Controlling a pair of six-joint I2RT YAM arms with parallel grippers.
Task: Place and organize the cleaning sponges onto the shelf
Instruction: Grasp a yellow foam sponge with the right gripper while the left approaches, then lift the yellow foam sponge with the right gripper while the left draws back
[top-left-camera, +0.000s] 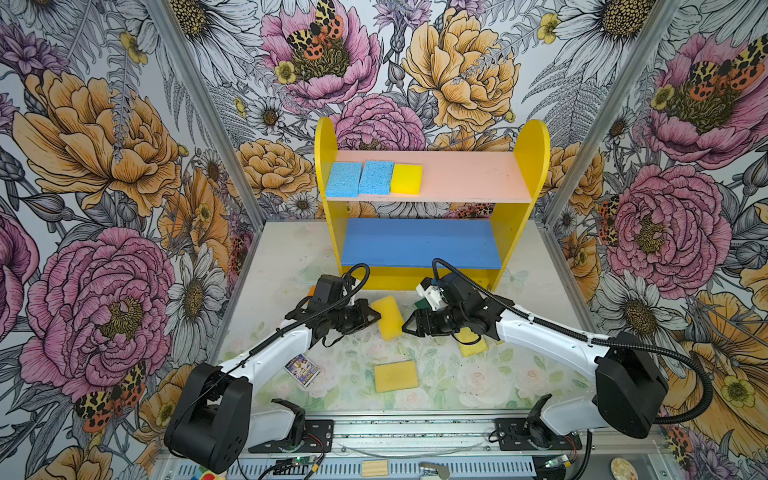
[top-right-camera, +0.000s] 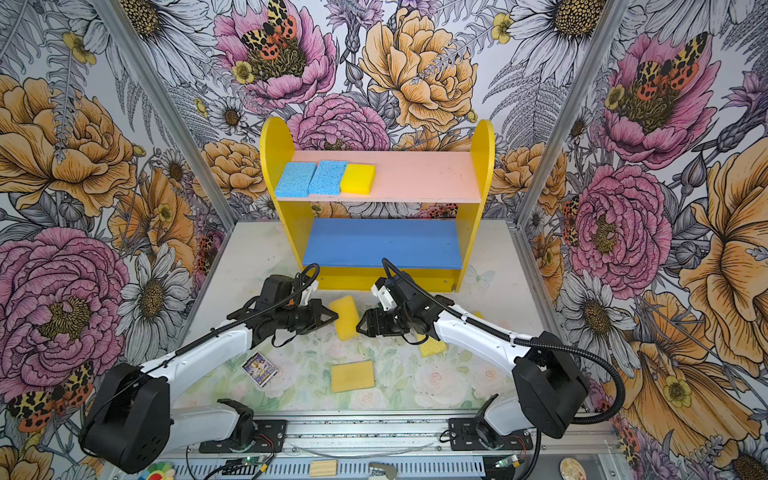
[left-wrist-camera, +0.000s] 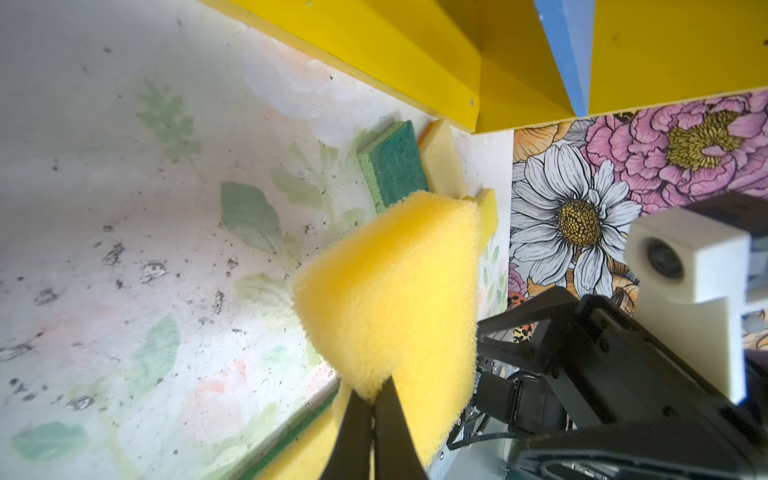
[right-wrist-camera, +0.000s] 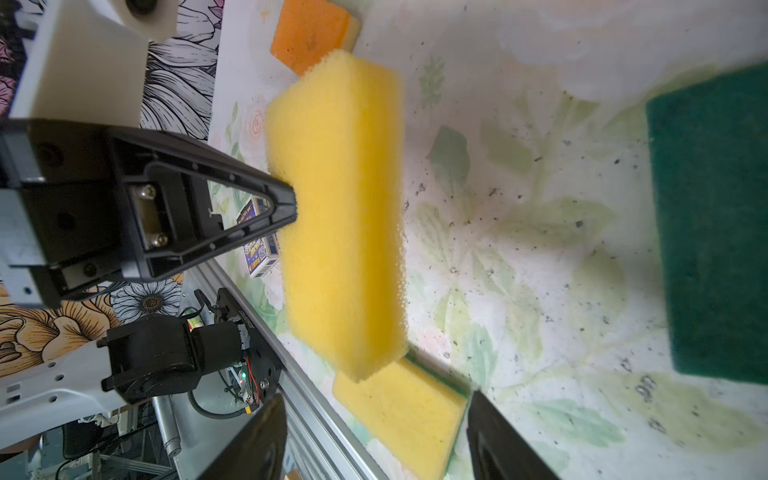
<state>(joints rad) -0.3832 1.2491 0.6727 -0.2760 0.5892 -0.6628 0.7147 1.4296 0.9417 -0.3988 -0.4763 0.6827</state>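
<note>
My left gripper (top-left-camera: 376, 318) (left-wrist-camera: 374, 399) is shut on the edge of a yellow sponge (top-left-camera: 387, 318) (left-wrist-camera: 390, 299) (right-wrist-camera: 340, 208), held off the table in front of the shelf (top-left-camera: 534, 166) (top-right-camera: 274, 166). The right gripper (top-left-camera: 409, 328) (right-wrist-camera: 374, 415) stands open just right of that sponge, with nothing between its fingers. On the shelf's pink board lie two light blue sponges (top-left-camera: 344, 179) (top-left-camera: 376, 178) and a yellow one (top-left-camera: 407, 178). The blue board (top-left-camera: 419, 243) is bare. More sponges lie on the table: yellow (top-left-camera: 395, 376), yellow under the right arm (top-left-camera: 471, 345), dark green (right-wrist-camera: 715, 224) and orange (right-wrist-camera: 309, 35).
A purple card packet (top-left-camera: 302, 369) (top-right-camera: 259, 369) lies on the table near the left forearm. A pale wooden block (top-left-camera: 374, 467) sits on the front rail. Floral walls close in on both sides and behind the shelf.
</note>
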